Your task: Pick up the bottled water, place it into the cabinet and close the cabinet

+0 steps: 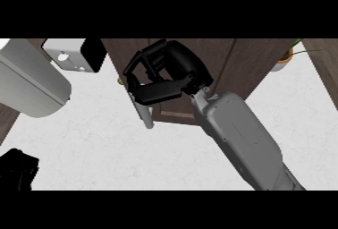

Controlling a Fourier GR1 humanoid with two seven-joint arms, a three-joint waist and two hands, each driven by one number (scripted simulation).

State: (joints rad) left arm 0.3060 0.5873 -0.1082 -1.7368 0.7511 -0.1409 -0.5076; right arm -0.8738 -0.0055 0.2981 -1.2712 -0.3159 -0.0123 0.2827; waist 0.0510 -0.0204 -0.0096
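The right hand [162,74] is showing against the dark wooden cabinet [247,62], with its grey forearm running down and to the right of it toward the lower edge of the view. Its black fingers [153,56] are curling round in a loop, with the thumb lying below them, and nothing can be seen inside the curl. A pale, slim cabinet handle [143,112] is hanging just below and left of that hand, slanting down along the cabinet's door edge. The bottled water is not showing anywhere in the view. The left hand [16,170] is appearing only as a black shape well below and left of the cabinet, near the view's left edge; whether its fingers are spread or curled I cannot tell. A white rounded object [33,85] is sitting left of the cabinet, and a potted plant [287,56] is standing at the cabinet's right side on the pale counter [99,152]
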